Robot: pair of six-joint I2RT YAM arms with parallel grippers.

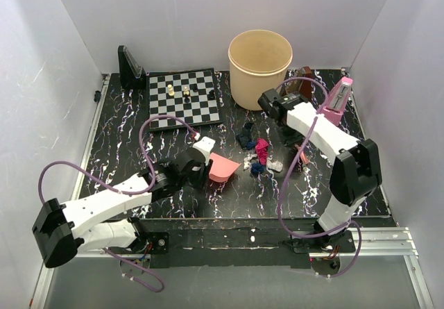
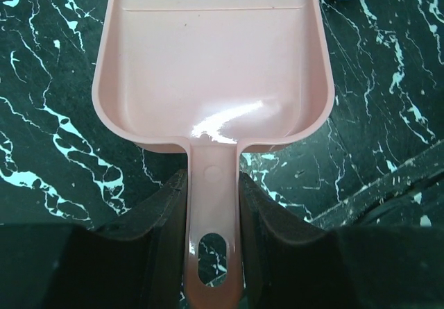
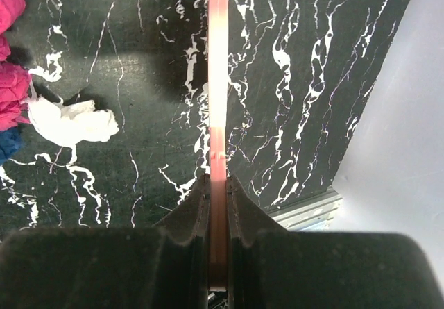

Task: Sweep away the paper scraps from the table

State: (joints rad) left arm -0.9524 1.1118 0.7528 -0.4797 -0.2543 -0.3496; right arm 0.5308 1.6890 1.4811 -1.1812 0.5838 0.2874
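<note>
The paper scraps lie in a cluster mid-table: dark blue [image 1: 244, 139], magenta [image 1: 261, 147], white [image 1: 275, 164] and blue [image 1: 257, 168]. My left gripper [image 1: 207, 169] [image 2: 213, 198] is shut on the handle of the pink dustpan [image 1: 223, 168] [image 2: 211, 66], whose empty mouth faces the scraps just left of them. My right gripper [image 1: 294, 142] [image 3: 218, 187] is shut on the pink brush [image 1: 302, 157] [image 3: 218, 80], seen edge-on, just right of the cluster. The right wrist view shows magenta [image 3: 10, 80] and white [image 3: 69, 121] scraps to its left. The black veined table [image 1: 118, 156] bears everything.
A beige bucket [image 1: 260, 69] stands at the back. The chessboard [image 1: 201, 111] with a few pieces lies back left, a black stand [image 1: 130, 69] beside it. A pink upright object [image 1: 338, 99] stands back right. White walls enclose the table; a metal rail [image 3: 305, 208] edges it.
</note>
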